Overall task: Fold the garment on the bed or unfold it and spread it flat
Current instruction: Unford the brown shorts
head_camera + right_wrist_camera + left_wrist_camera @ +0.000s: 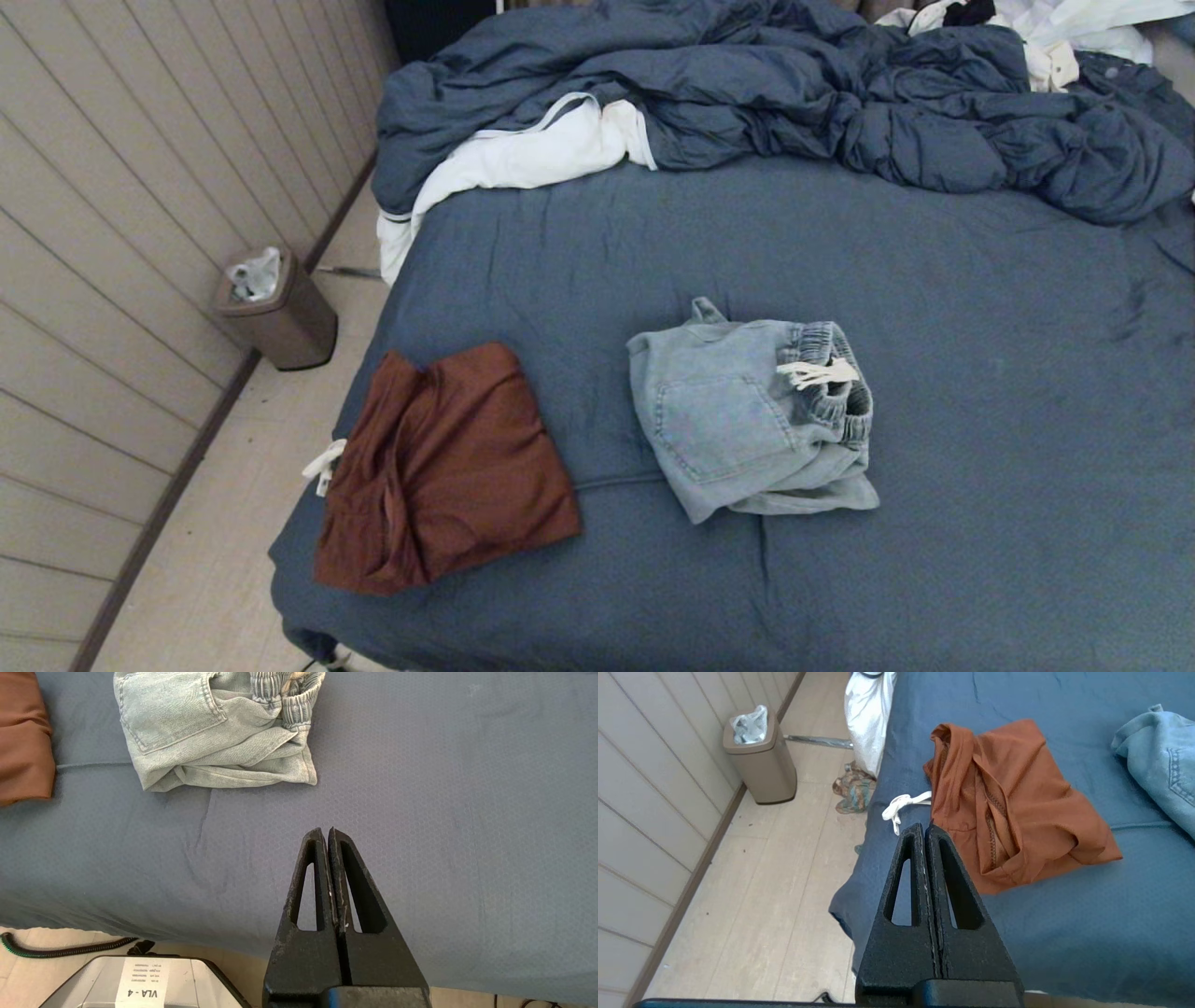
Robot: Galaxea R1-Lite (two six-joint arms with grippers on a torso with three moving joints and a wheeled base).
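Note:
Two folded garments lie on the bed's slate-blue sheet [980, 392]. Rust-brown shorts [448, 467] with a white drawstring sit near the bed's left front corner; light-blue denim shorts [747, 420] with an elastic waistband lie in the middle. Neither arm shows in the head view. My left gripper [924, 828] is shut and empty, hovering over the bed's edge just short of the rust-brown shorts [1017, 798]. Shut too with nothing in it, my right gripper [325, 833] hangs above bare sheet near the front edge, well short of the denim shorts [210, 732].
The rumpled dark blue duvet [794, 93] with white lining covers the bed's far part, with white clothes [1074, 33] at the far right. A taupe waste bin [280, 313] stands on the floor by the panelled wall on the left. A grey machine [140, 982] and cable lie below the bed's front edge.

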